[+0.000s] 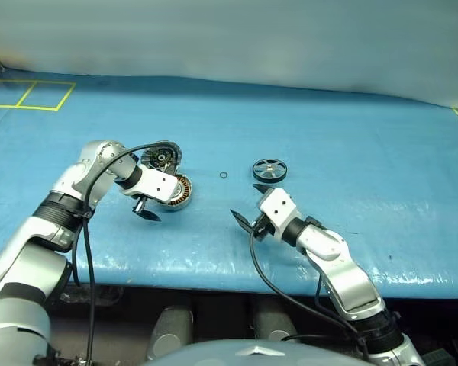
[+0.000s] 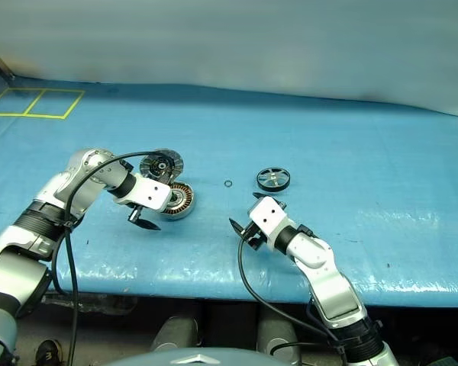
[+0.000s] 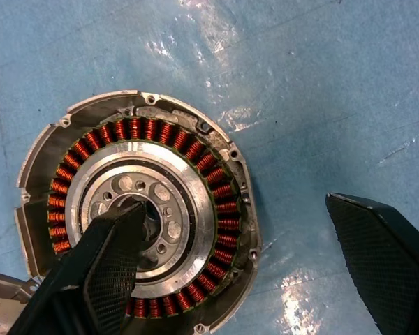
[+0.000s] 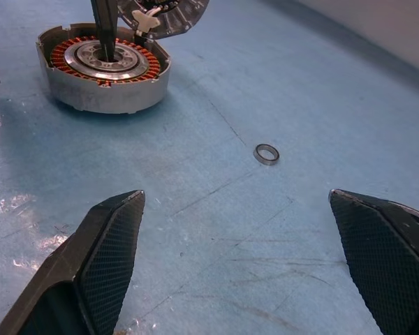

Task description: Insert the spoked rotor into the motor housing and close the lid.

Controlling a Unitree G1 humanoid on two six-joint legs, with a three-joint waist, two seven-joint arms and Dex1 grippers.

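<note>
Copper-wound round metal motor housing (image 3: pixel 136 209)

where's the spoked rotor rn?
Head view: the spoked rotor lies flat on the blue mat, right of centre, just beyond the open right tool, with the small ring to its left.

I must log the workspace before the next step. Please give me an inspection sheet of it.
Surface: blue mat, yellow tape squares at the far left corner.
Job's things: motor housing open, copper windings showing; lid just behind it, dark side visible; spoked rotor lies apart, flat on the mat.
Clutter: small metal ring between housing and rotor.
Hands: left hand open above the housing; right hand open, empty, near the rotor.
Cables: black cable along each arm.
Surroundings: pale wall behind the mat.
</note>
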